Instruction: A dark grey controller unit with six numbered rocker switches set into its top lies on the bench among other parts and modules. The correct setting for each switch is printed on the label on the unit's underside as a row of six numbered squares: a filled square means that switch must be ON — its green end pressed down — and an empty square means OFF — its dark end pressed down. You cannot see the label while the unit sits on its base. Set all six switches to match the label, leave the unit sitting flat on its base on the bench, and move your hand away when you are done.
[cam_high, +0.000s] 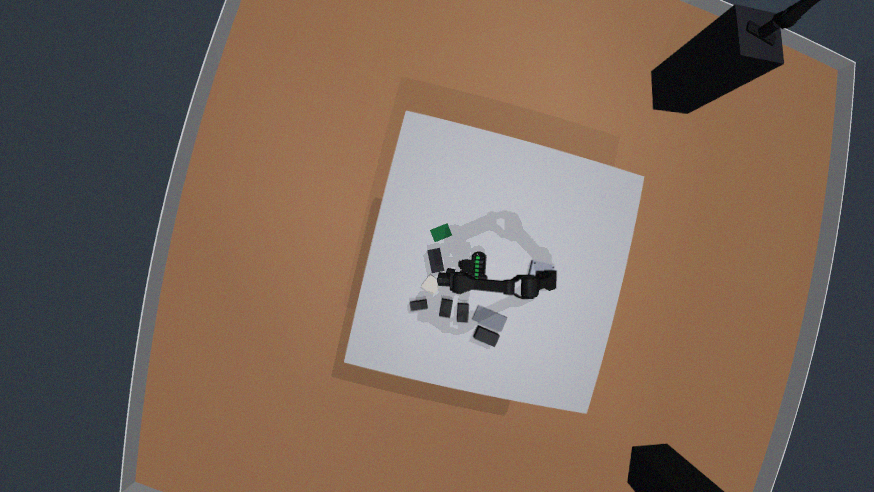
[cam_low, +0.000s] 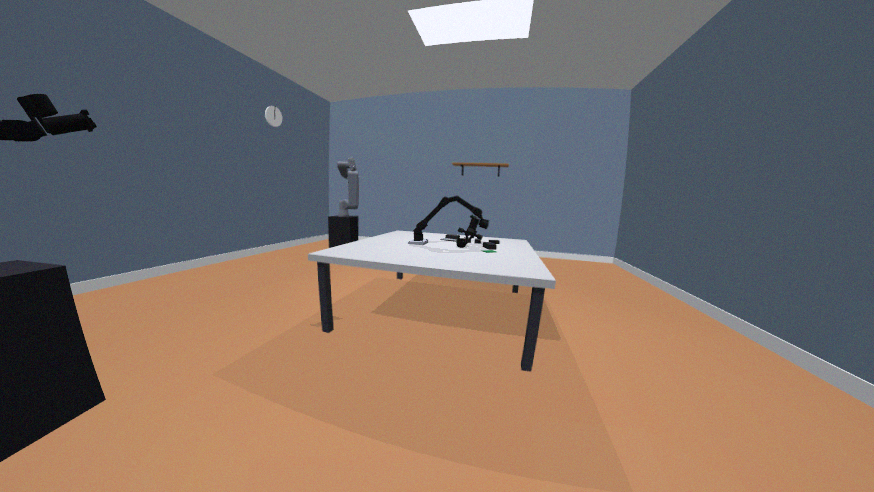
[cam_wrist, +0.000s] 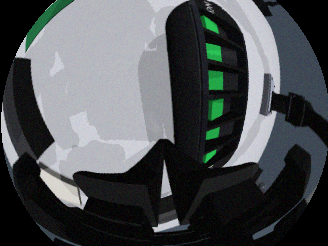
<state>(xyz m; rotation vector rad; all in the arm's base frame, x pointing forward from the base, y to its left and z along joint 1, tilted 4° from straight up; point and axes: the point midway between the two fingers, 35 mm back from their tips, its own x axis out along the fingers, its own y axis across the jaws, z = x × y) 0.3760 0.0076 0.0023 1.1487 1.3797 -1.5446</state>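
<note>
Ann: Where is the dark grey plastic controller box with six green-and-black switches (cam_high: 478, 264) (cam_low: 461, 243) (cam_wrist: 186, 85)?
Ben: It's on the white flat-topped table (cam_high: 519, 177) (cam_low: 428, 261) (cam_wrist: 100, 50), with its switches facing up.
Ann: Which way does its long side point?
Ben: Up and down in the top view, across the way the long black jointed arm (cam_high: 492, 285) (cam_low: 435, 212) reaches. In the wrist view it also goes top to bottom, with small white marks at the far end.
Ann: And the black two-finger gripper (cam_high: 466, 266) (cam_low: 469, 234) (cam_wrist: 163, 142)?
Ben: It's pinched shut with nothing in it, by the box's near end. I can't tell if they touch
</note>
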